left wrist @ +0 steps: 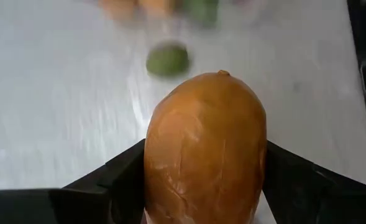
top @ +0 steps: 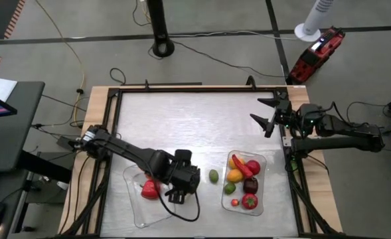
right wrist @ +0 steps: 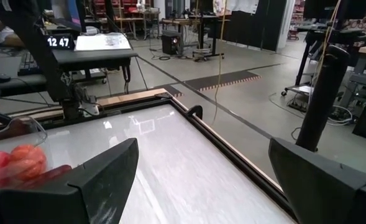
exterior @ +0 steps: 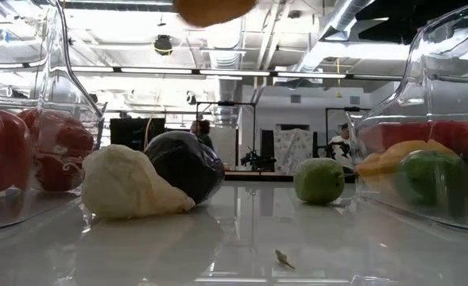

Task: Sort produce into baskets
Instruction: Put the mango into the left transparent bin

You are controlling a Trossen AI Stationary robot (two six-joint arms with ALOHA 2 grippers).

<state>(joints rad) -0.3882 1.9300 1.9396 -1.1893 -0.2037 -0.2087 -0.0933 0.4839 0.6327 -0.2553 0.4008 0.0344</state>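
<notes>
Orange piece: you have a smooth, oval orange toy fruit (left wrist: 204, 149) clamped between the left gripper (top: 180, 179) jaws, which press on both of its sides; in the low view it shows only as an orange underside (exterior: 214, 9) at the top edge, lifted off the desk.
Left gripper: your left arm reaches across the near part of the white desk (top: 182, 119), its wrist at the right edge of the left basket.
Left basket: the clear shallow plastic tray (top: 134, 202) on your left holds red produce, with one red piece (top: 149, 190) showing beside the arm; the low view shows red pieces (exterior: 59, 151) behind its clear wall.
Loose pieces: a small round green lime-like fruit (top: 213, 176) lies on the bare desk between the two baskets, also visible ahead of the held fruit in the left wrist view (left wrist: 168, 59). In the low view a pale garlic-like piece (exterior: 130, 185) rests touching a dark purple rounded piece (exterior: 187, 163) just behind it.
Right basket: the second clear rectangular tray (top: 263, 166) holds red, orange, yellow and green pieces packed together, among them a red round one (top: 249, 201) at its near end.
Right gripper: your right gripper (top: 267, 114) waits at the far right side of the desk, well apart from the produce, its jaws spread wide and holding nothing.
</notes>
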